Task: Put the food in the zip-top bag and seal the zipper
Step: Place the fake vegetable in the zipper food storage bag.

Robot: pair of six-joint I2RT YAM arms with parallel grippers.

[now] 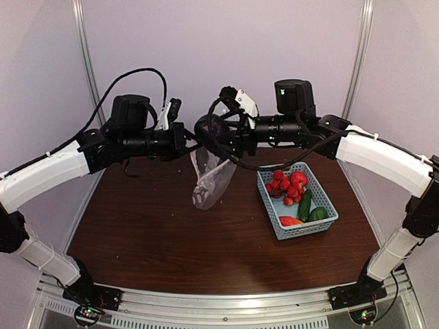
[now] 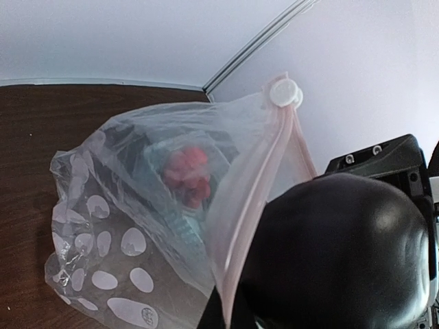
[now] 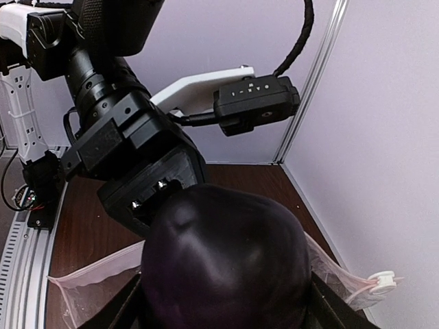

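Right now we're in the loading step: the right pincer (image 3: pixel 226 305) is clamped around the dark purple eggplant (image 3: pixel 226 253), up in the air at the centre top of the overhead view, right at the mouth of the zip-top bag (image 1: pixel 211 177). The left pincer (image 1: pixel 191 142) looks closed on the bag's top edge, judging by how the bag dangles free above the desk (image 1: pixel 151 226), though its fingertips themselves are hidden. Both arms reach in level from the frame's sides, wrists nose to nose.

From the left wrist, the zipper (image 2: pixel 250 199) runs up to its white slider (image 2: pixel 283 92) at upper right. The eggplant sits just beside that strip, apparently not yet inside. Next, I reckon, the eggplant has to go down through the opening and be released without dragging the floppy edge shut.

Everything else waits in the blue basket (image 1: pixel 309 230), right of centre: red pieces (image 1: pixel 287 184), cucumbers (image 1: pixel 306 204). Sealing is a long way off.
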